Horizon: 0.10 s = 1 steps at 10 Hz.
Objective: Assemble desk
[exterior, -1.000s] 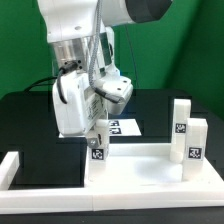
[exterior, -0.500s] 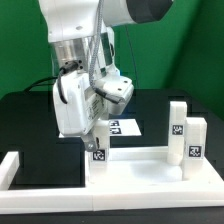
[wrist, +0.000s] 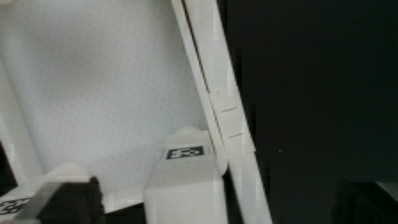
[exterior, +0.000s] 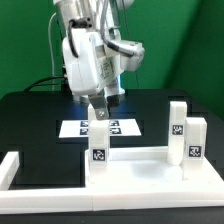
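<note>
The white desk panel (exterior: 140, 163) lies flat at the front of the black table. Four short square leg posts stand upright on it: one at the near-left corner (exterior: 98, 152), one behind it and two at the exterior view's right (exterior: 178, 124) (exterior: 196, 145), each with a tag. My gripper (exterior: 101, 110) hangs open just above the near-left post and does not touch it. In the wrist view that post (wrist: 185, 178) rises between my dark fingertips (wrist: 71, 203), with the panel (wrist: 89, 90) beside it. My gripper (wrist: 222, 210) holds nothing.
The marker board (exterior: 120, 128) lies flat behind the panel, under the arm. A long white L-shaped border bar (exterior: 12, 168) runs along the exterior view's left and the front edge. Black table surface lies between the bar and the panel.
The gripper opened and let go of the near-left leg post. It then rose and drew back. The post stays upright on the panel.
</note>
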Available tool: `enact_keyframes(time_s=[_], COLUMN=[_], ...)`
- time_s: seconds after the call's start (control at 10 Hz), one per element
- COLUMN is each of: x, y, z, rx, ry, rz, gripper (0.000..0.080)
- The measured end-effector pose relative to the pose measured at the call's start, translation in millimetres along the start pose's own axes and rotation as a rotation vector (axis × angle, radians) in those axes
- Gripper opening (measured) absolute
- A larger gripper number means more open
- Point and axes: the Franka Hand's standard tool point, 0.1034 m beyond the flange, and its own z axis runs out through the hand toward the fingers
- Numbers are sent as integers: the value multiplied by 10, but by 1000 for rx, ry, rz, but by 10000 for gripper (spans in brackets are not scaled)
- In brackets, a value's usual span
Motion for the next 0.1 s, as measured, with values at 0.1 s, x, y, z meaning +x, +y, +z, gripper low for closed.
enact_keyframes(time_s=[0.1], x=[7], y=[9], z=[24], rx=[-4], ry=[2], rz=[0], gripper=[649])
